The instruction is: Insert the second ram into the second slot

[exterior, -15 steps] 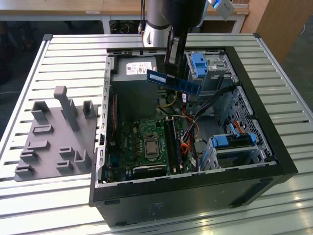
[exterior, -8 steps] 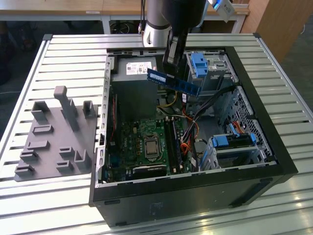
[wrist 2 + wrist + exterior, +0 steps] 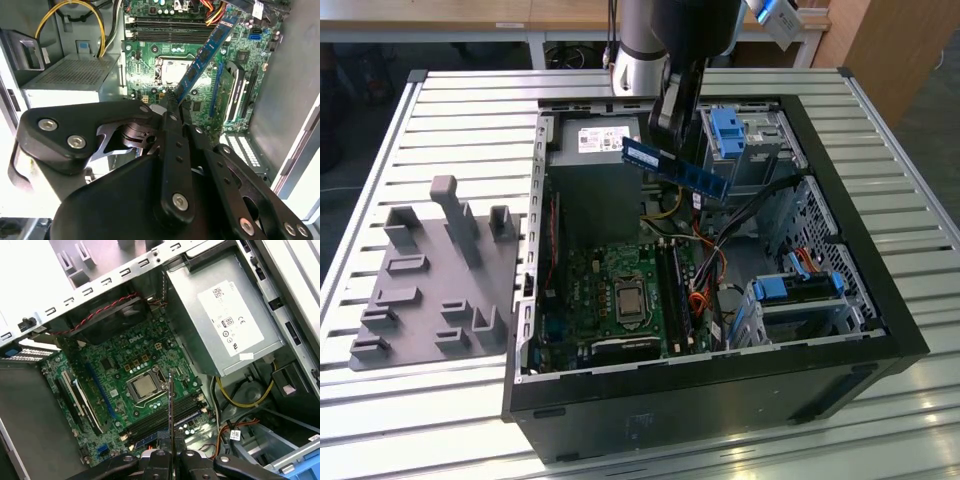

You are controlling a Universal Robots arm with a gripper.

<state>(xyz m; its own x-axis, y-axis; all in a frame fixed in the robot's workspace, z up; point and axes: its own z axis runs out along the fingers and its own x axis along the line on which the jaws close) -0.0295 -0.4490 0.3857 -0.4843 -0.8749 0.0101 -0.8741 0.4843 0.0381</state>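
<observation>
A slatted metal surface fills the room in front of me, with a grey fixture tray on the exterior view's left and an open computer case lying on its side in the middle. My hand hangs over the case, above the power supply and near the light-blue drive-cage tab. It is closed tight on the second ram, the two fingers pinching its flat faces near the middle so the stick juts out on both sides of the fingertips. In the second wrist view the ram runs on a slant away from my hand. In the first wrist view I see it edge-on, a thin line rising from my hand across the memory slots beside the processor socket. It is in the air, well clear of the board and not seated. I cannot tell which slot is the second. I judge the stick light and stiff but thin and brittle, with exposed chips and a contact edge I should not touch. A grip on the faces seems right, and holding near the middle leaves it less easy to lever or twist.
</observation>
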